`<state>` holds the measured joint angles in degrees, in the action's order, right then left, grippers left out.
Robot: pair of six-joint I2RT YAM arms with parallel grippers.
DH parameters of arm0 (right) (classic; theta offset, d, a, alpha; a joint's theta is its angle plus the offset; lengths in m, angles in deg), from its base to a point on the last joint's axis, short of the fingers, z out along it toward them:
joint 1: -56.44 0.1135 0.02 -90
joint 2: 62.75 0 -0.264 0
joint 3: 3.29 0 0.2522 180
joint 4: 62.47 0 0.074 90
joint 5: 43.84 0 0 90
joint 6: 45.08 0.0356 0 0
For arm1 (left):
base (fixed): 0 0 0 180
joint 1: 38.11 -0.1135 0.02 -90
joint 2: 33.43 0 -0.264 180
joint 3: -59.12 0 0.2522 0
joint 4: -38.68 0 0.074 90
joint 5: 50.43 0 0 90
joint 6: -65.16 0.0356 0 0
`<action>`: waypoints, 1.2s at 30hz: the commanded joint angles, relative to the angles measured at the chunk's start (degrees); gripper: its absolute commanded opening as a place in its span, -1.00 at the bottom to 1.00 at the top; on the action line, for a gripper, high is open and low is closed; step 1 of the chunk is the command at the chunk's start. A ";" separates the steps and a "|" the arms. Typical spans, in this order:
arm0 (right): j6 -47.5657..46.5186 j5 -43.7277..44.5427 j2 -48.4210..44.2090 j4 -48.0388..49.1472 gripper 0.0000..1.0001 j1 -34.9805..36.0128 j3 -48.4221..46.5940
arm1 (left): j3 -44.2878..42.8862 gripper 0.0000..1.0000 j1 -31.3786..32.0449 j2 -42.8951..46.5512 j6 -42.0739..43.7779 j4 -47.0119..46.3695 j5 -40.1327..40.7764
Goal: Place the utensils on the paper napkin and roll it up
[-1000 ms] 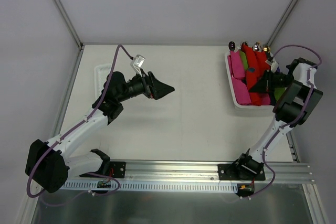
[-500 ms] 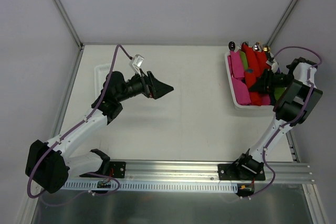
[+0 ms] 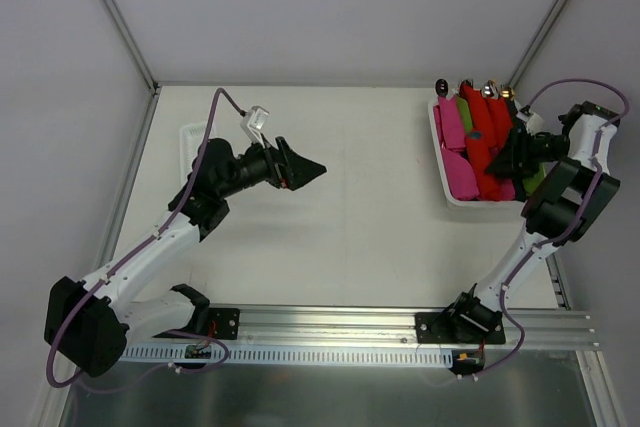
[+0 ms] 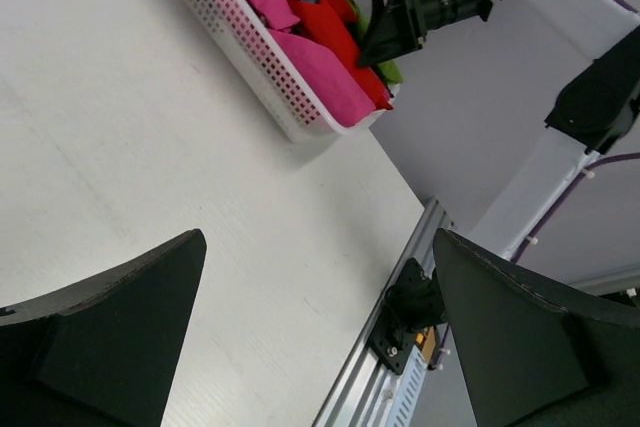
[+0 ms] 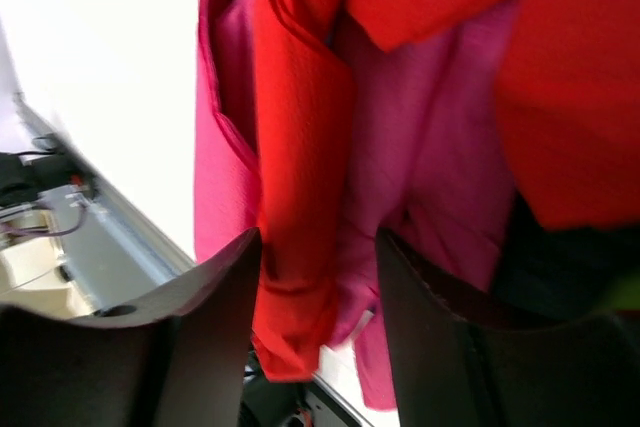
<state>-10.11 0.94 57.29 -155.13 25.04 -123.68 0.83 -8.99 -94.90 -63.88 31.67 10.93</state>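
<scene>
A bright-red paper napkin, rolled up (image 5: pixel 300 147), lies in the white basket (image 3: pixel 437 162) among other red, pink and green rolls. My right gripper (image 3: pixel 505 157) hangs over the basket's near right part. Its jaws (image 5: pixel 318 237) stand apart on either side of the red roll's end without pinching it. Utensil ends (image 3: pixel 487 90) stick out of the rolls at the basket's far end. My left gripper (image 3: pixel 318 169) is open and empty above the table's middle left (image 4: pixel 320 237). It faces the basket (image 4: pixel 250 52).
A white tray (image 3: pixel 192 133) lies at the table's left edge, partly under my left arm. The metal rail with both arm bases (image 3: pixel 400 322) runs along the near edge. Grey walls close in the back and sides.
My right gripper has opened and let go of the red roll, and its wrist has shifted slightly to the right. My left arm has barely moved.
</scene>
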 commanded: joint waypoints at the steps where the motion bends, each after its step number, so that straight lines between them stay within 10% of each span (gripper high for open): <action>1: 0.35 6.09 -4.30 -3.73 0.14 -1.39 -3.32 | -2.04 0.98 -0.74 1.09 2.92 4.50 3.32; 9: 1.67 3.13 -8.68 -3.99 0.34 -1.65 -8.15 | -4.33 0.98 -2.32 0.39 3.63 15.21 7.20; 16: 5.71 -5.58 -19.75 -2.33 0.98 3.87 -8.08 | -5.21 0.97 -4.07 0.12 7.31 24.89 9.40; 28: 32.16 9.78 -47.43 40.19 0.98 40.43 27.76 | -5.48 0.97 -5.66 4.25 11.19 32.55 12.21; 36: 33.49 15.32 -47.01 49.44 0.98 55.39 42.63 | -0.30 0.98 -5.66 3.82 10.22 33.43 11.77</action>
<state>20.67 12.24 10.56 -113.29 78.35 -85.02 -1.49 -14.21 -91.73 -54.03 63.86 22.19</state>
